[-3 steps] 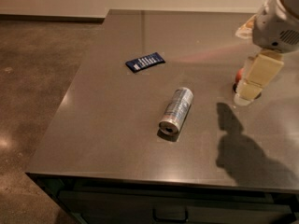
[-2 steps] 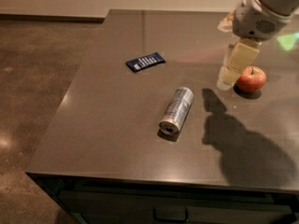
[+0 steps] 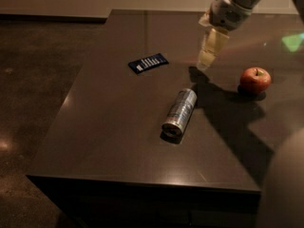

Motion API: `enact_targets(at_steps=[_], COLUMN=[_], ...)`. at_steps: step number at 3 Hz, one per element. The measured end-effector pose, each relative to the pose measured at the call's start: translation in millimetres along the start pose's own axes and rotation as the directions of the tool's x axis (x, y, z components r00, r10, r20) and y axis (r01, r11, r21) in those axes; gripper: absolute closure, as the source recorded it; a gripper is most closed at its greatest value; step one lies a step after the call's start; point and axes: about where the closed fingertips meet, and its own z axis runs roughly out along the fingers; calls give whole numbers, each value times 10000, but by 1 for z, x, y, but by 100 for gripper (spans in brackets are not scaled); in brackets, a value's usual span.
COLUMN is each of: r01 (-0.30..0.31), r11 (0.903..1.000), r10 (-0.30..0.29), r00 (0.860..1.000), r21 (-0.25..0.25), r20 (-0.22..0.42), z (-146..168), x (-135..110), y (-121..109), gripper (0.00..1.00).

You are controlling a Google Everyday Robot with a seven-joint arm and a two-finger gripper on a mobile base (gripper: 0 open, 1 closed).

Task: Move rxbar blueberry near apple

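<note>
While the arm [image 3: 233,4] slants down from upper right, the gripper [image 3: 204,63] hovers between snack bar [image 3: 148,63] and apple [image 3: 255,80], grip unclear; the can [image 3: 179,112] lies on its side.

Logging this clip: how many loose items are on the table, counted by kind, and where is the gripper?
rxbar blueberry: 1
silver can, lying on its side: 1
apple: 1
Total: 3
The gripper hangs above the table, between the bar and the apple, touching none of them.

One each: bar [image 3: 148,63], can [image 3: 179,112], apple [image 3: 255,80], claw [image 3: 205,63] overhead
</note>
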Motion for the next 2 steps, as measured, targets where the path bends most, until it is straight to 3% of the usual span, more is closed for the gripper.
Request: enact_targets(at_steps=[1,2], r01=[0,57], r11=[9998,9999], r10=[4,-51], r00=[9998,9986], r21=[-209,-113], r20=[213,527], z=[34,49], x=[-15,-27], y=[-28,-43], gripper=[0,0])
